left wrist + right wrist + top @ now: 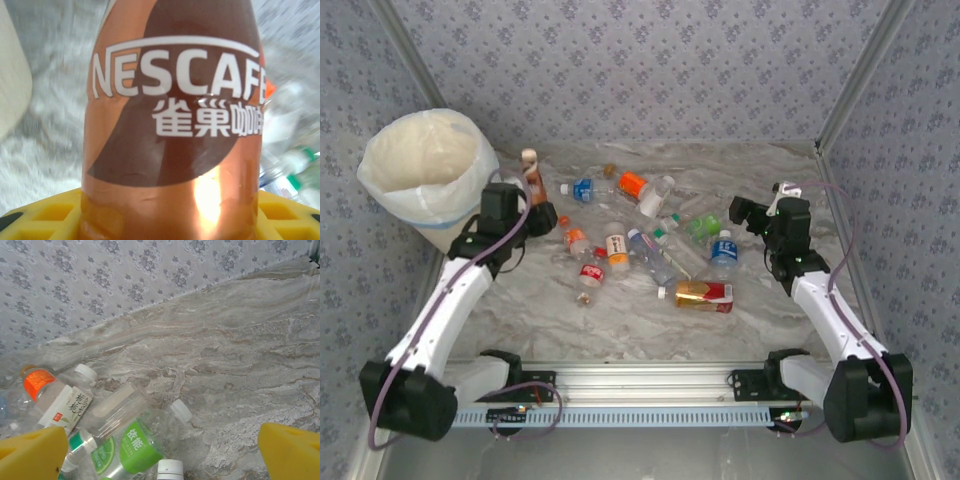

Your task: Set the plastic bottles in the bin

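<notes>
Between the left jaws stands a shiny copper-brown Nescafe-labelled bottle [172, 125].

We see a grey marbled table [620, 320] with a loose scatter of plastic bottles [616, 243] lying across its middle and far half, a gold-labelled bottle [705, 294] closest to the near edge, and the bin [432, 228] standing at its far left corner.

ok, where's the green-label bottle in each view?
Top external: the green-label bottle lies right of centre, in the pile on the table.
Left wrist: the Nescafe bottle blocks the middle; blurred bottles at the right edge, cannot tell which is it.
Right wrist: bottom, left of centre.
Shared landmark: the orange-label bottle, up-left of it in the top and right wrist views.
</notes>
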